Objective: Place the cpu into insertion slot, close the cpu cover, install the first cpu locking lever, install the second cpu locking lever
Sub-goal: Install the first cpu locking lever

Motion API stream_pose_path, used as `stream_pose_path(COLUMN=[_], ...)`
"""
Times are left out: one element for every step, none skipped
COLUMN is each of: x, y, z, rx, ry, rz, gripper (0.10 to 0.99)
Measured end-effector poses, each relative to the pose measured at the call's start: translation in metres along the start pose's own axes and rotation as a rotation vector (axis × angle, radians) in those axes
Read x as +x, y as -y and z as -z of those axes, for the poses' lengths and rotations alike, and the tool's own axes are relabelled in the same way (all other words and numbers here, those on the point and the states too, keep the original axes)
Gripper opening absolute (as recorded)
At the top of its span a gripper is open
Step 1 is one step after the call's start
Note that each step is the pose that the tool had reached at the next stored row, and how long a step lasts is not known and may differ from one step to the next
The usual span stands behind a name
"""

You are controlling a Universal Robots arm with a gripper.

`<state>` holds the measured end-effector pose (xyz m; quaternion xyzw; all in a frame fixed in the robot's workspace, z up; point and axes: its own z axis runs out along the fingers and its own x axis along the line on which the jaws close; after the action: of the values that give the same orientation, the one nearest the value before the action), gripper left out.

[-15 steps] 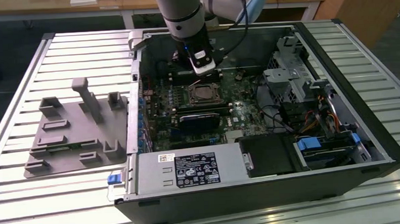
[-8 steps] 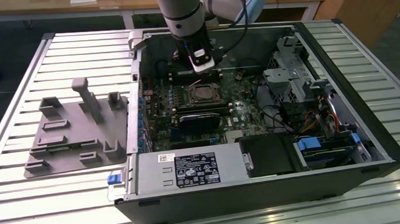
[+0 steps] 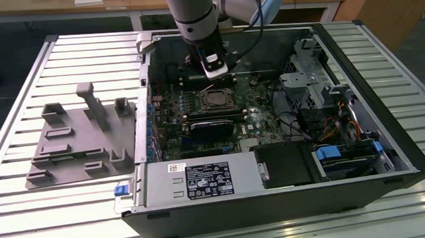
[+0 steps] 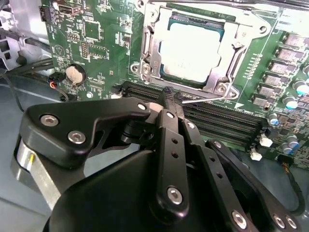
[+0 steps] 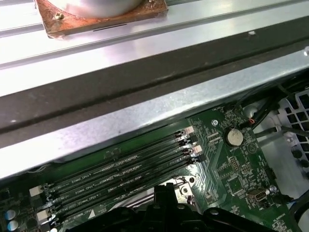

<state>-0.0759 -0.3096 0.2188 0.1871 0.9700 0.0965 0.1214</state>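
Note:
The cpu (image 4: 192, 47), a pale silvery square, lies in the insertion slot (image 3: 215, 100) of the green motherboard. The cpu cover (image 4: 150, 48), a thin metal frame, lies flat around it. A thin wire locking lever (image 4: 207, 100) runs along the socket's edge beside the memory slots. My gripper (image 4: 172, 99) is shut, its black fingertips touching that lever's free end. In the exterior view my gripper (image 3: 216, 73) hangs just behind the socket, inside the open case. The black fingertips (image 5: 164, 192) also show in the first wrist view, next to the memory slots.
Black memory slots (image 4: 222, 121) lie between my gripper and the case wall (image 5: 145, 111). A black block (image 3: 211, 128) sits in front of the socket, a power supply (image 3: 201, 184) nearer still. A grey fixture plate (image 3: 77, 141) stands at the exterior view's left, a drive cage (image 3: 318, 76) at the right.

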Motion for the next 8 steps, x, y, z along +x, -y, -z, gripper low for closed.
stream_pose_path(x=[0.0002,0.0004,0.0006,0.0009,0.0012,0.0015,0.0019,0.0022], y=[0.0,-0.0002,-0.0005,-0.0009,-0.0014,-0.0019,-0.0025,-0.0031], z=[-0.0006,-0.001,-0.0015,-0.002,-0.0024,-0.0027,-0.0031,-0.0034], rx=[-0.001,-0.001,-0.002,-0.002,-0.002,-0.002,-0.002,-0.002], ry=[0.0023,0.0042,0.0055,0.0061,0.0065,0.0068,0.0069,0.0071], rz=[0.0,0.0,0.0,0.0,0.0,0.0,0.0,0.0], gripper=[0.106,0.106,0.106,0.106,0.106,0.106,0.106,0.106])
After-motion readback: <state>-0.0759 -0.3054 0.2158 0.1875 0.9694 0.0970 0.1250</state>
